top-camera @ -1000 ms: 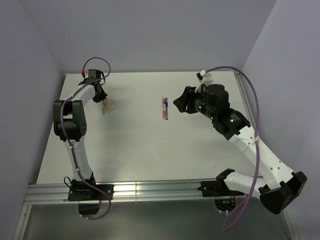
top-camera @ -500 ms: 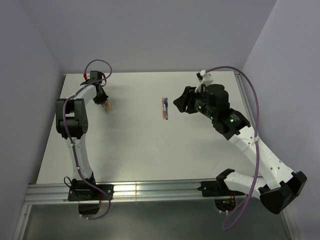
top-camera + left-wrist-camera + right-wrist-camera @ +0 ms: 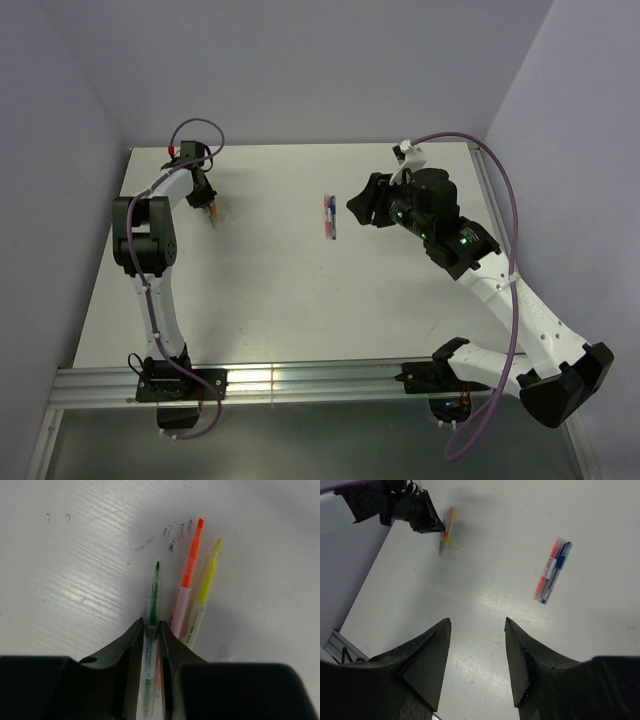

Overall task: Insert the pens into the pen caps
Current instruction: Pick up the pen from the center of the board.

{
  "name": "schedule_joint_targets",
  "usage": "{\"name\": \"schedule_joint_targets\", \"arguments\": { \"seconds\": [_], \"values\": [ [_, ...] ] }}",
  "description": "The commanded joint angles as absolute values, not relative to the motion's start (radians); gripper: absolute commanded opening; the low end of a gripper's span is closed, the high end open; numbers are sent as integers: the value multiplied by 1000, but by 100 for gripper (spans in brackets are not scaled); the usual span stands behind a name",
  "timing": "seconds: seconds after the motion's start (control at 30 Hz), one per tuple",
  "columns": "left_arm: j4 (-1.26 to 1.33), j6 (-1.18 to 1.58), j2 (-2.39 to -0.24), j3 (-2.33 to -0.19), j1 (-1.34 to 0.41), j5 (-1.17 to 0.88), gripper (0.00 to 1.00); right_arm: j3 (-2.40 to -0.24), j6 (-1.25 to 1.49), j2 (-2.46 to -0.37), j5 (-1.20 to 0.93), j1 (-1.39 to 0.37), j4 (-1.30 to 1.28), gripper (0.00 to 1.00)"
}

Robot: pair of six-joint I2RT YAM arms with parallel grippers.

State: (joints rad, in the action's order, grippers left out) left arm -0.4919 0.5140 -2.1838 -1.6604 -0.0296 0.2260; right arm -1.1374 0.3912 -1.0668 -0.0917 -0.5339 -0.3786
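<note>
L arm reaches to far-left part of the counter point(image 3: 260, 300). Left gripper point(image 3: 151, 625) is narrow, fingers pressed on both sides of the green pen point(image 3: 154, 592), clamped on its clear barrel. Pen runs straight out past the fingertips, bare green tip pointing away from the wrist cam. Can't tell if the tip touches the counter.

Just beside it, to the right in wrist view, the orange pen point(image 3: 190, 565) and yellow pen point(image 3: 208, 575) lie flat on the counter, side by side, barrels touching at the near end and tips fanned slightly apart. Both tips are uncapped and point the same way as the green one. Orange barrel sits right against the outer side of the right-hand finger. Dark scribble marks point(image 3: 170, 532) on the counter near the orange tip.

R arm is stretched toward counter centre. Right gripper point(image 3: 477, 621) is spread wide w/ nothing between the fingers, raised above the surface. Ahead of it, near counter middle, a red-pink pen point(image 3: 546, 572) and a blue pen point(image 3: 560, 562) lie parallel and touching, w/ a clear end poking out at the near side. Too small to tell if they are capped. The two pen groups are well apart. In top view R gripper is just right of the centre pair, not touching.
</note>
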Motion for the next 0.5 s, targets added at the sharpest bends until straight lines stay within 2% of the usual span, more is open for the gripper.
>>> {"name": "schedule_joint_targets", "arguments": {
  "seconds": [0.0, 0.2, 0.3, 0.47],
  "values": [
    [-508, 500, -2197, -1695, -26, 233, 24, -1137, 374, -1066, -87, -529, -361, 55],
    [-518, 499, -2207, -1700, -26, 241, 24, -1135, 374, -1066, -94, -529, -357, 55],
    [-517, 503, -2206, -1692, -26, 247, 19, -1137, 374, -1068, -97, -529, -359, 55],
    [-517, 508, -2189, -1678, -26, 247, 0, -1134, 374, -1074, -104, -529, -354, 55]
  ]
}}
